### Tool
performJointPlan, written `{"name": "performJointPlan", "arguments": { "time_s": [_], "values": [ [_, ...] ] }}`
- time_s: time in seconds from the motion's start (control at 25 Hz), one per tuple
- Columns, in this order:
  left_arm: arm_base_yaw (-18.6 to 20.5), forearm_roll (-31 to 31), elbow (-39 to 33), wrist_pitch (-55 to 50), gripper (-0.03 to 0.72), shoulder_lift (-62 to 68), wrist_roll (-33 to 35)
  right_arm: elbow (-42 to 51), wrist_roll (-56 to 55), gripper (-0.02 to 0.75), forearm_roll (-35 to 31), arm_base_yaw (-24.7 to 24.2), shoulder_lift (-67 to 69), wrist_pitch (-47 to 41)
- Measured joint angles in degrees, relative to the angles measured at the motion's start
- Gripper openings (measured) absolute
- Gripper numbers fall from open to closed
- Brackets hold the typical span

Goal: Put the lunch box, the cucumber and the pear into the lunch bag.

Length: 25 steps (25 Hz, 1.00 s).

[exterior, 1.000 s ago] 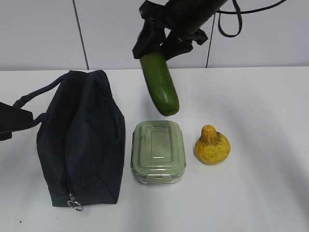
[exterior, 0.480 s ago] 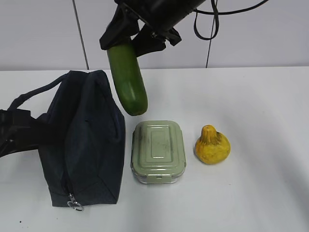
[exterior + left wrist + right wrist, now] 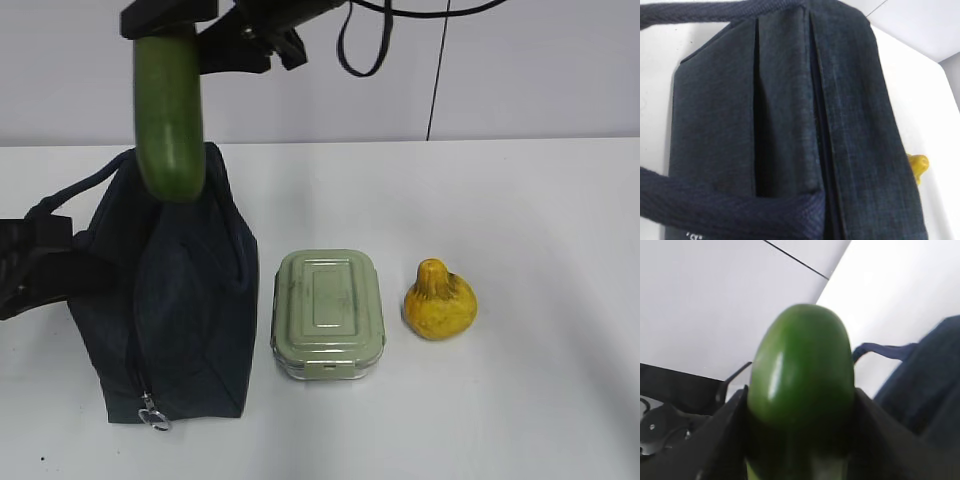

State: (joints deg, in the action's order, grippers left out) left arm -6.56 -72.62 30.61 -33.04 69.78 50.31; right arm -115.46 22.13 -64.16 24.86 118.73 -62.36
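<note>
Cucumber (image 3: pixel 169 115), long, smooth and dark green, hangs upright above the dark navy fabric lunch bag (image 3: pixel 170 300); our right gripper's (image 3: pixel 172 25) fingers clamp its top. Left fingers we cannot judge. Next, we judge, we lower it through the bag's top opening.

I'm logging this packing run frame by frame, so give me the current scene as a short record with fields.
held item: long dark green cucumber, hanging upright above the bag
holder: right pincer, shut on its top end
bag: large dark navy fabric lunch bag, top looks closed
left pincer: at the bag's left side; whether open or shut, can't judge
on table: sage-green rectangular lunch box; lumpy yellow-orange pear to its right
packed: nothing seen
</note>
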Motion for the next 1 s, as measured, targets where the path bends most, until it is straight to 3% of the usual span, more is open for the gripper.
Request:
{"name": "performJointPlan", "arguments": {
  "time_s": [0.2, 0.44, 0.56, 0.8, 1.0],
  "values": [
    [0.0, -1.5, 0.0, -0.2, -0.016, 0.0, 0.6, -0.1, 6.3, 0.419, -7.3, 3.8, 3.3, 5.3],
    [0.0, -1.7, 0.0, -0.2, -0.016, 0.0, 1.0, -0.1, 8.6, 0.419, -7.9, 4.3, 8.3, 9.3],
    [0.0, -1.7, 0.0, -0.2, -0.018, 0.0, 1.0, -0.1, 8.1, 0.419, -3.9, 4.2, 10.3, 9.8],
    [0.0, -2.0, 0.0, -0.2, -0.018, 0.1, 1.0, -0.1, 2.8, 0.419, 10.5, 4.0, 10.8, 9.0],
    [0.0, -2.0, 0.0, 0.1, -0.018, 0.1, 1.0, -0.1, 2.1, 0.452, 14.5, 3.9, 10.8, 7.2]
  ]
}}
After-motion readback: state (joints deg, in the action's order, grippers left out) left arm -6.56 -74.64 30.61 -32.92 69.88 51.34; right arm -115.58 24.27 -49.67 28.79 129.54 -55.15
